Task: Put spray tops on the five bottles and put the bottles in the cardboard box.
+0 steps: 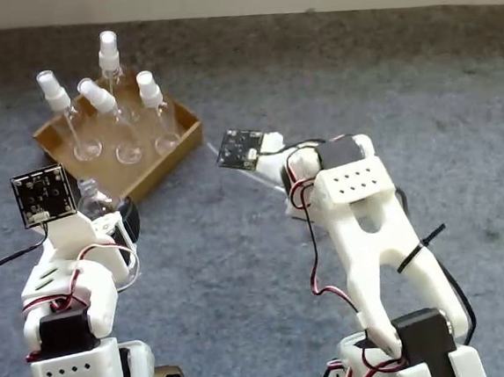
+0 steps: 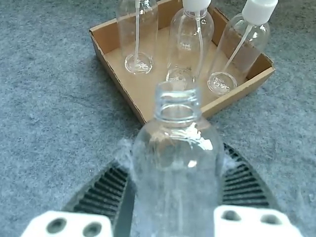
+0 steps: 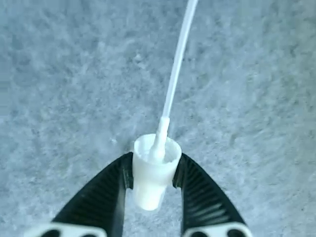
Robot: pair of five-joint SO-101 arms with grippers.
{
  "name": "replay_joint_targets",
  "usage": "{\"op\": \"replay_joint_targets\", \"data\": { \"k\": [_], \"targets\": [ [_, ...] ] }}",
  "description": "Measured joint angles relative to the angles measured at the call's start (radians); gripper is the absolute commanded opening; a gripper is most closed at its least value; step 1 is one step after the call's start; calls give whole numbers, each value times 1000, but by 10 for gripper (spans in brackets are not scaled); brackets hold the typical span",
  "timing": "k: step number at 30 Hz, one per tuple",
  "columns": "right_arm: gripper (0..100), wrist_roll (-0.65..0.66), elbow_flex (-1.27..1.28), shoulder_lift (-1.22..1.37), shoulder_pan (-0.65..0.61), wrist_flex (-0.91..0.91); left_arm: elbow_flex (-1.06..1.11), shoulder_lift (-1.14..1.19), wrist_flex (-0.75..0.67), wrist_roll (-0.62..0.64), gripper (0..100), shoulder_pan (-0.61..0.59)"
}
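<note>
A clear bottle (image 2: 177, 163) with an open neck and no spray top stands upright between the black fingers of my left gripper (image 2: 175, 154), which is shut on its body. From above, this bottle (image 1: 90, 197) is just in front of the cardboard box (image 1: 185, 146). Several bottles with white spray tops (image 1: 94, 95) stand inside the box (image 2: 106, 54). My right gripper (image 3: 153, 170) is shut on a white spray top (image 3: 151, 180), whose thin dip tube (image 3: 177, 64) points away over the carpet. The right arm (image 1: 358, 188) sits to the right of the box.
Grey carpet (image 1: 241, 269) covers the whole work surface. The box stands at the back left. Open carpet lies between the two arms and to the right of the box.
</note>
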Motion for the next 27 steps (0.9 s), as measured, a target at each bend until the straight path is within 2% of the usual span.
{"op": "replay_joint_targets", "data": {
  "k": [4, 15, 21, 27],
  "targets": [
    [14, 29, 0, 3, 15, -89, 0, 0, -2, 0, 27, 0],
    [14, 347, 0, 282, 49, -316, 0, 0, -3, 0, 27, 0],
    [20, 373, 2, 354, 49, -396, 0, 0, -3, 0, 27, 0],
    [170, 376, 2, 354, 49, -400, 0, 0, -6, 0, 27, 0]
  ]
}}
